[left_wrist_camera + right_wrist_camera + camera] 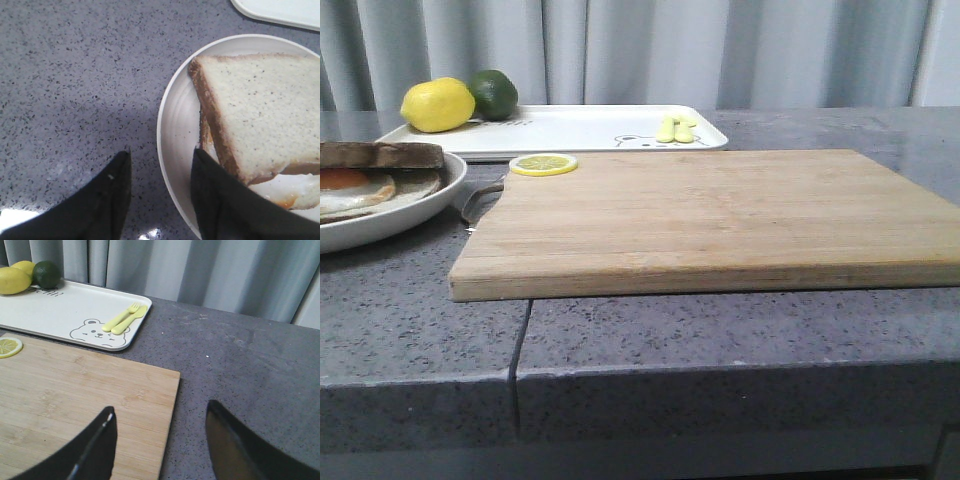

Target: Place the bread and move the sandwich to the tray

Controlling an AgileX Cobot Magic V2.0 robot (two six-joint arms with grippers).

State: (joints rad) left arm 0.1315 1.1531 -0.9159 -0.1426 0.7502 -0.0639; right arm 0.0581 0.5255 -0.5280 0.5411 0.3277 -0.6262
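I count one cutting board (710, 215) mid-frame in the front view, one tray (570, 128) behind it at upper left, one plate (395, 215) at the left edge, one lemon (437, 104), one lime (494, 92), one lemon slice (543, 164) on the board's far left corner, and one small yellow fork and spoon set (677, 129) on the tray's right end. Sandwich (365, 180) sits on the plate at far left, bread over a fried egg; I can't tell how many slices are under it. In the left wrist view, one bread (262, 112) slice fills the upper right, lying on the egg. My left gripper (161, 187) is partly open and holding nothing: one finger is over the bare counter (75, 75), the other is over the plate's rim, just at the bread's near corner. My right gripper (160, 437) is also partly open and empty, at the bottom of its frame over the board's right edge, well apart from the sandwich.
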